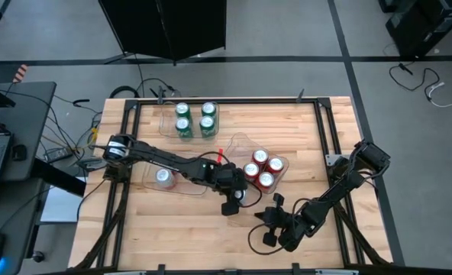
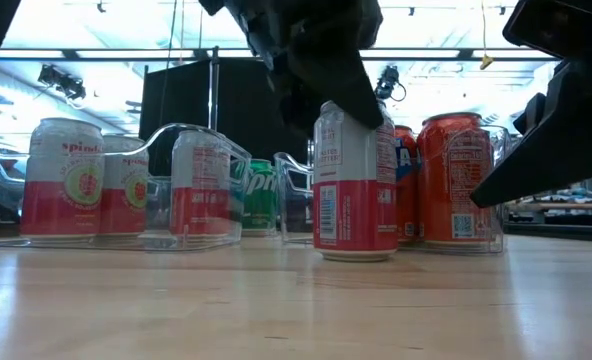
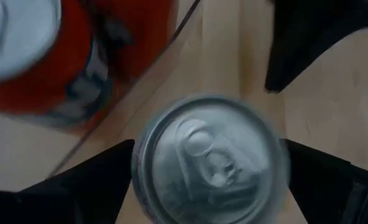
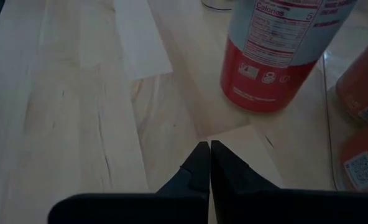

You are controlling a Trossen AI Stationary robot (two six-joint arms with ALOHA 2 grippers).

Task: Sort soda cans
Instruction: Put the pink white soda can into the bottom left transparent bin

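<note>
The left gripper [image 1: 234, 200] sits low over a silver-white can [image 3: 210, 160], one finger on each side of its top; whether they already press the can I cannot tell. The can stands upright on the tabletop [image 1: 172, 229], just beside the tray of red cans [image 1: 261, 169]. The right gripper [image 4: 204, 163], fingers together, waits near that can. An off-centre squeeze could tip the can or knock it against the tray wall.

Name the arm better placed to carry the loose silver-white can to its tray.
Left. The left gripper already straddles the silver-white can, a finger on each side. The right gripper hovers shut over the bare table beside it.
</note>
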